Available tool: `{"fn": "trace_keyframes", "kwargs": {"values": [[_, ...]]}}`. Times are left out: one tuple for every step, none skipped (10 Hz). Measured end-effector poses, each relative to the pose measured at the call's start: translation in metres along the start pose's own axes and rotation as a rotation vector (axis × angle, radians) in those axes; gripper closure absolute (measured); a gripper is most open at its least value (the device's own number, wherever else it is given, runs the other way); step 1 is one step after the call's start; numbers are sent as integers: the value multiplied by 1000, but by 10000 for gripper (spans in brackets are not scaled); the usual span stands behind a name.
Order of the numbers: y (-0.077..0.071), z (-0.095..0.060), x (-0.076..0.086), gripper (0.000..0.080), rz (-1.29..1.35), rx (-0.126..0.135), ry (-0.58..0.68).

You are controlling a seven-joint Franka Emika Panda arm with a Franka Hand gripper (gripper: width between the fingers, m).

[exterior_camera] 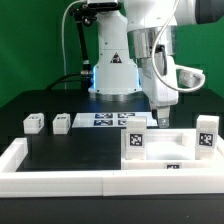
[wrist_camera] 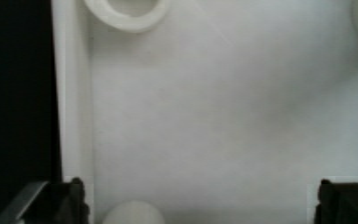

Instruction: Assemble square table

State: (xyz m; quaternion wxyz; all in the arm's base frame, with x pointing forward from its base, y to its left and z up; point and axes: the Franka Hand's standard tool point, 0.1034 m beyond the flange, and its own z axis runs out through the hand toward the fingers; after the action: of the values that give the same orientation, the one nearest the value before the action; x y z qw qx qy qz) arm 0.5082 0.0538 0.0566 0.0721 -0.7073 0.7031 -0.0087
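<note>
Two upright legs (exterior_camera: 135,142) seemingly mounted on slab (exterior_camera: 175,150), two loose legs (exterior_camera: 33,123) waiting on desk (exterior_camera: 70,150); pincer (exterior_camera: 160,120) spread wide, empty, above slab

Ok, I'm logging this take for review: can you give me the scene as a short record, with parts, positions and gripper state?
gripper: low over the square tabletop, fingers open, holding nothing
square tabletop: lying flat at the exterior view's right; one corner hole shows in the wrist view
leg blocks: two loose at the exterior view's left, two upright by the tabletop
marker board: behind, centre
</note>
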Motion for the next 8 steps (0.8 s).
{"fn": "trace_keyframes", "kwargs": {"values": [[0,0,0,150,0,0,0],[0,1,2,150,-16,8,10],[9,8,3,150,-6,5,25],[18,13,-3,150,15,-13,27],[24,16,-3,150,30,-15,29],[31,20,-3,150,49,-24,29],[34,23,-3,150,53,-30,28],[38,28,-4,150,59,-40,29]]}}
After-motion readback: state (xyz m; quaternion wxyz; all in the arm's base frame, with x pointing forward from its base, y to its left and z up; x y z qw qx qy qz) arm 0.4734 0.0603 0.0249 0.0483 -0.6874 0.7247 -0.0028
